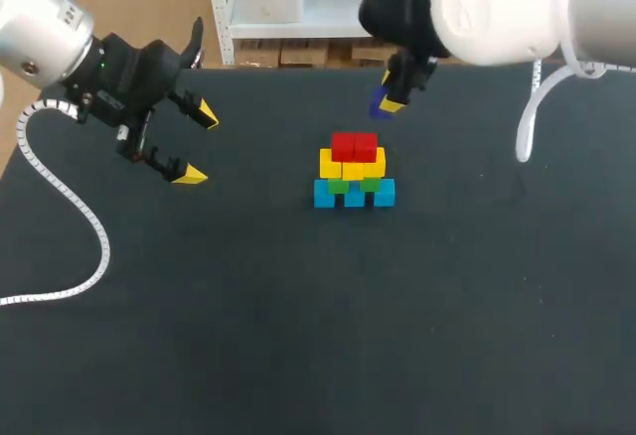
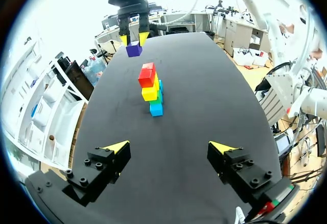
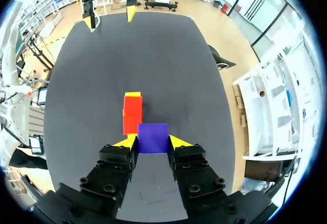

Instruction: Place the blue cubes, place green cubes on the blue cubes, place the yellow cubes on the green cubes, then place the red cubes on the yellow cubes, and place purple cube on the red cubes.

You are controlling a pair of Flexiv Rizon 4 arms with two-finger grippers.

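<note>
A stepped stack stands mid-table: blue cubes [image 1: 354,195] at the base, green cubes [image 1: 339,185] on them, yellow cubes [image 1: 352,164] above, red cubes [image 1: 354,145] on top. In the left wrist view the stack [image 2: 151,87] stands edge-on, ahead of the fingers. My right gripper [image 1: 388,106] hangs above and behind the stack, shut on a purple cube [image 3: 153,138] held between its yellow tips; the red cubes [image 3: 132,114] lie just ahead of it and lower. The same purple cube [image 2: 134,50] shows in the left wrist view. My left gripper [image 1: 198,143] is open and empty, well left of the stack.
The black table [image 1: 298,336] spreads around the stack. A white cable [image 1: 60,192] from my left arm loops over the table's left part. My right arm's cable [image 1: 527,122] hangs at the right rear.
</note>
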